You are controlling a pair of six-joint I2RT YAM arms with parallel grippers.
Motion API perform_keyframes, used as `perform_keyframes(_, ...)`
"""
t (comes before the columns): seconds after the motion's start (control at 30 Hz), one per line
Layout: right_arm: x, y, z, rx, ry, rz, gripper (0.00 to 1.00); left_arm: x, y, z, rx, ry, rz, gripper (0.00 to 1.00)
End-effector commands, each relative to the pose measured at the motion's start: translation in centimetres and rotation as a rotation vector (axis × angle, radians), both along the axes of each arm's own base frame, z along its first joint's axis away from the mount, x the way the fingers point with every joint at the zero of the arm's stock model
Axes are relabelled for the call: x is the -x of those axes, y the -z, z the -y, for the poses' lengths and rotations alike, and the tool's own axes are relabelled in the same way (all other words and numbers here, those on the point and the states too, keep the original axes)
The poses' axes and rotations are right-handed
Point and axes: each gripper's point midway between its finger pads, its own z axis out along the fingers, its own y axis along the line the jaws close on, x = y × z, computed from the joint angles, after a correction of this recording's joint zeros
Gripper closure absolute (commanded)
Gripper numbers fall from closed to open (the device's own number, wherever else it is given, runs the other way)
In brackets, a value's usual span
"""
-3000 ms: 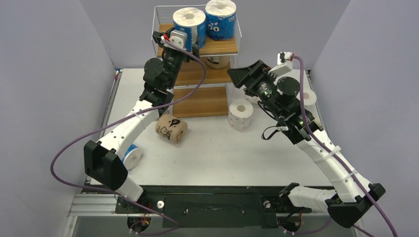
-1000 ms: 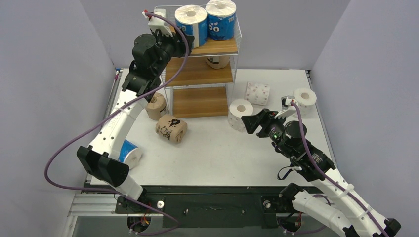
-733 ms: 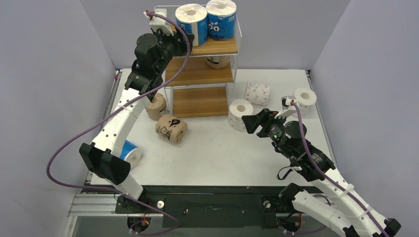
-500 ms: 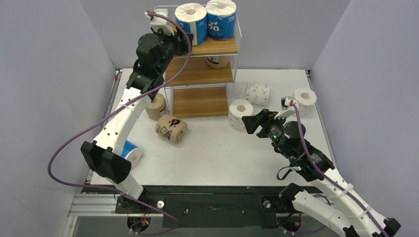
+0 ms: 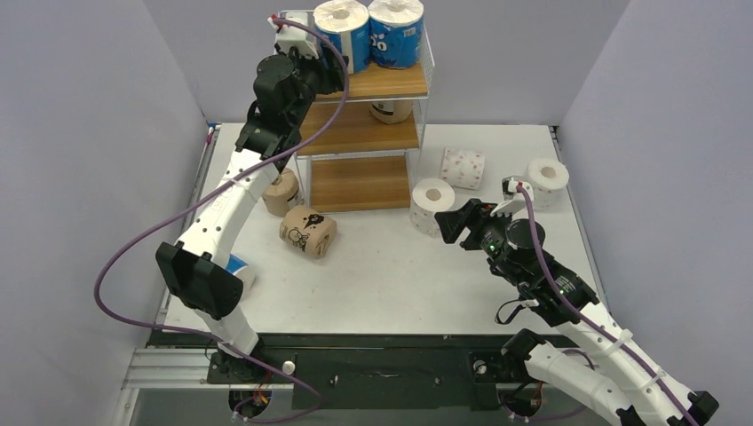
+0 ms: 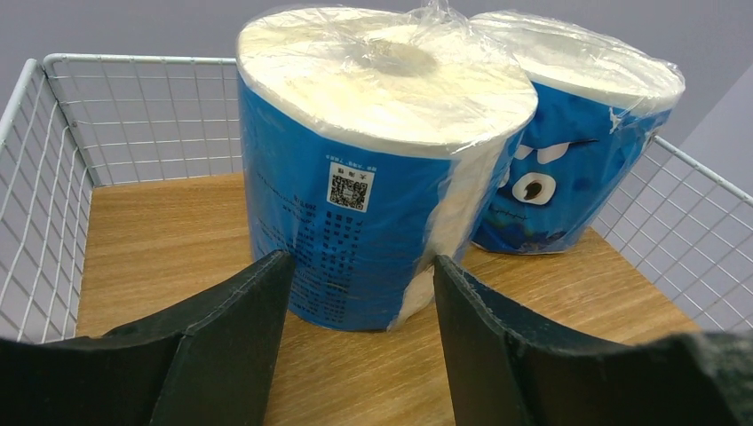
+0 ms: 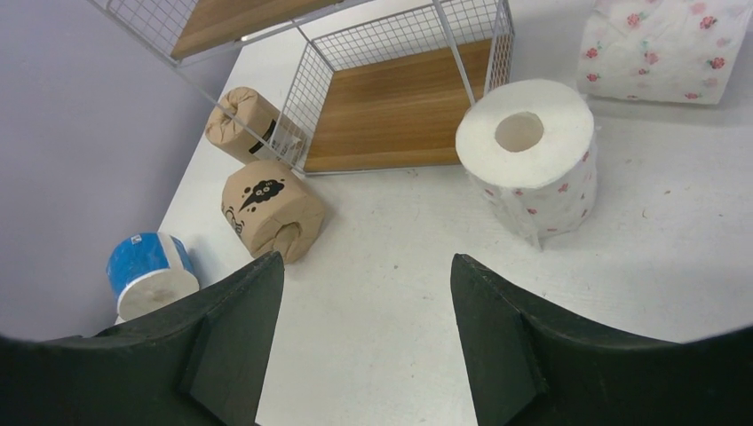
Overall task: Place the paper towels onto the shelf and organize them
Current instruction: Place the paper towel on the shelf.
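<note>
The shelf (image 5: 382,84) stands at the table's far edge. Two blue paper towels (image 5: 341,31) (image 5: 396,31) stand upright on its top board (image 6: 160,231). My left gripper (image 5: 327,75) is at that tier, open, its fingers (image 6: 240,328) just in front of the nearer blue roll (image 6: 373,177) and pressed against it. A tan roll (image 5: 391,110) sits on the middle board. My right gripper (image 5: 455,226) hangs open and empty over the table near an upright white roll (image 7: 528,155).
Two tan rolls (image 5: 308,231) (image 5: 282,191) lie left of the shelf's foot. A blue roll (image 5: 238,273) lies beside the left arm. A flowered white roll (image 5: 463,168) and another white one (image 5: 547,180) are at the right. The bottom board (image 7: 400,106) holds nothing.
My left gripper has edged in toward the top tier, and the two blue rolls sit slightly farther back. The right arm, earlier near the shelf, now hovers low and nearly still.
</note>
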Motion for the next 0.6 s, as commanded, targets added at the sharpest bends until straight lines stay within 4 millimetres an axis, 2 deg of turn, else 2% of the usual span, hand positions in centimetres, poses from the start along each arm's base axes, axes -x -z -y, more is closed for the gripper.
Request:
perform_keyframes(0.0, -0.2, 0.0, 0.5, 0.009, 0.024, 0.016, 0.36, -0.7, -0.7, 0.0, -0.003, -0.004, 0.017, 0.43)
perform_keyframes(0.57, 0.0, 0.5, 0.9, 0.020, 0.033, 0.006, 0.36, -1.8, 0.5, 1.6, 0.018, 0.044, -0.012, 0.42)
